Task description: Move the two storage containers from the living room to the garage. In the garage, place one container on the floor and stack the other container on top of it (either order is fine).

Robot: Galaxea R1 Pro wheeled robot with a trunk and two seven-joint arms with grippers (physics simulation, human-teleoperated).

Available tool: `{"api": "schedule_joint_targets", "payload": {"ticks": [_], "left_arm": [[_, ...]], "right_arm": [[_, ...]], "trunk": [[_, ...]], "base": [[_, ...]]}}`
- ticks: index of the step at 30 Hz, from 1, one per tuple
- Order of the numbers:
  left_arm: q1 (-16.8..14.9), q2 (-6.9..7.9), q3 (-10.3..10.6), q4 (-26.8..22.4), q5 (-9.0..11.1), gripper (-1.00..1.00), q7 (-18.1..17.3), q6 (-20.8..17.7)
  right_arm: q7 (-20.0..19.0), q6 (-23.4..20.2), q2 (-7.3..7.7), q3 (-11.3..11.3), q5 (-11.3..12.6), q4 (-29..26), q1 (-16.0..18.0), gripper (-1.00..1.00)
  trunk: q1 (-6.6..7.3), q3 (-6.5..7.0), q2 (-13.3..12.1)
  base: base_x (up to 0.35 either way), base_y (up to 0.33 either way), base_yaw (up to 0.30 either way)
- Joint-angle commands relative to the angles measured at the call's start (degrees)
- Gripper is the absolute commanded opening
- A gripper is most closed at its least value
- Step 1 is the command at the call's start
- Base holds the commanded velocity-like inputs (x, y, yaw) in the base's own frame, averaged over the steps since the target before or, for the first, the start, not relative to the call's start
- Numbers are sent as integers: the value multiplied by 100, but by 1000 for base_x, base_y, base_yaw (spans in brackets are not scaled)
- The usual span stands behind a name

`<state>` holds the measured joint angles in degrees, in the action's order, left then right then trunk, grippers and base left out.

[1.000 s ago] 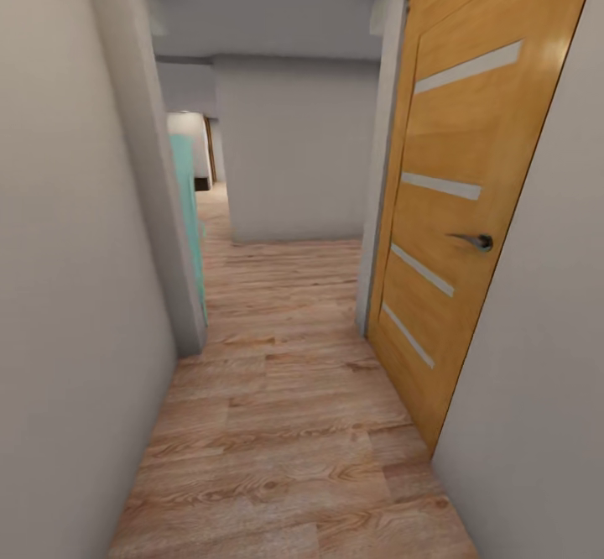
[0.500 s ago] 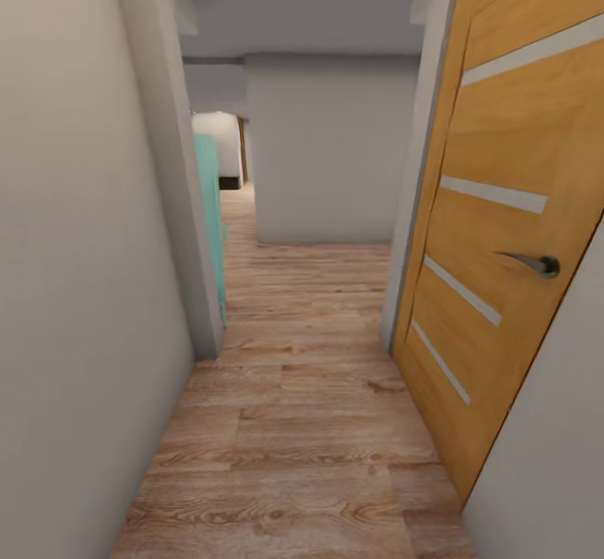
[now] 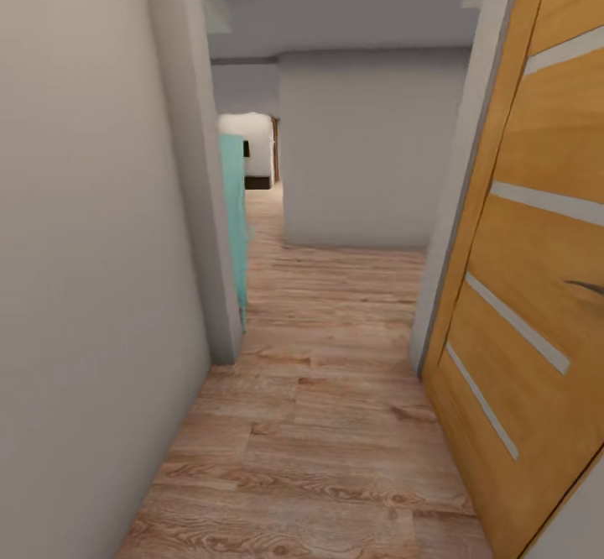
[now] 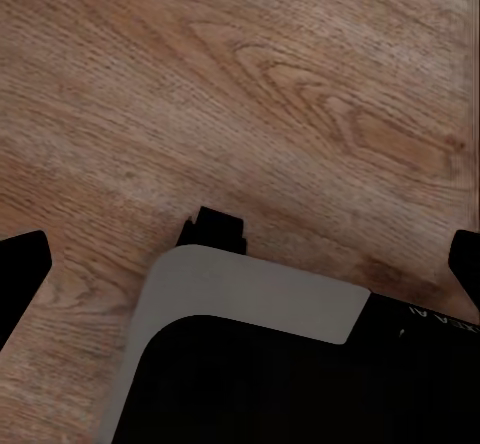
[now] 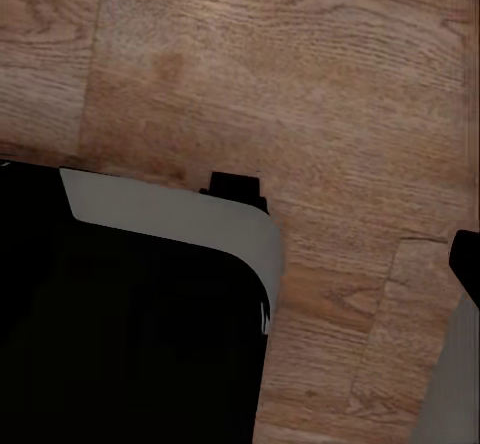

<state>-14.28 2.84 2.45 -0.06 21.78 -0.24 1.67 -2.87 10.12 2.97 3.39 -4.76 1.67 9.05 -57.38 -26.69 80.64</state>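
The two storage containers are out of view, and so is the garage. I am in a narrow corridor with a light wood plank floor [image 3: 327, 425]. My left gripper [image 4: 242, 264] hangs open over the planks, its two black fingertips [image 4: 22, 264] at opposite edges of the left wrist view, nothing between them. My right gripper [image 5: 240, 264] also points down at the planks. One black fingertip [image 5: 466, 262] shows at the edge of the right wrist view, with nothing held. The black and grey robot base [image 4: 260, 364] lies under both grippers.
An orange wooden door [image 3: 537, 290] with pale stripes stands close on the right. A grey wall [image 3: 84, 290] runs along the left to a corner [image 3: 205, 206], with a teal panel [image 3: 236, 223] behind it. A grey wall [image 3: 361, 164] faces me; a passage [image 3: 256, 164] continues at its left.
The camera has moved forward down the corridor. The door now reaches farther out of the picture's right side, its handle almost gone, and the left wall corner and far wall look closer.
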Motion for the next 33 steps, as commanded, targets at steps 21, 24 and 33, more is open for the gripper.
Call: {"api": "schedule_joint_targets", "payload": {"ticks": [21, 24, 33], "left_arm": [[-5, 5, 27, 9, 45, 100, -2, 5], [-5, 12, 27, 9, 45, 100, -2, 1], [-5, 23, 27, 8, 45, 100, -1, 0]], "right_arm": [[-3, 31, 25, 39, -43, 18, 9, 100], [-3, 33, 20, 39, -43, 18, 7, 100], [-3, 34, 12, 39, -43, 18, 6, 100]], "trunk": [[-3, -6, 3], [-3, -6, 3], [-3, -6, 3]], "base": [[314, -100, 8], [321, -2, 0], [322, 0, 0]]}}
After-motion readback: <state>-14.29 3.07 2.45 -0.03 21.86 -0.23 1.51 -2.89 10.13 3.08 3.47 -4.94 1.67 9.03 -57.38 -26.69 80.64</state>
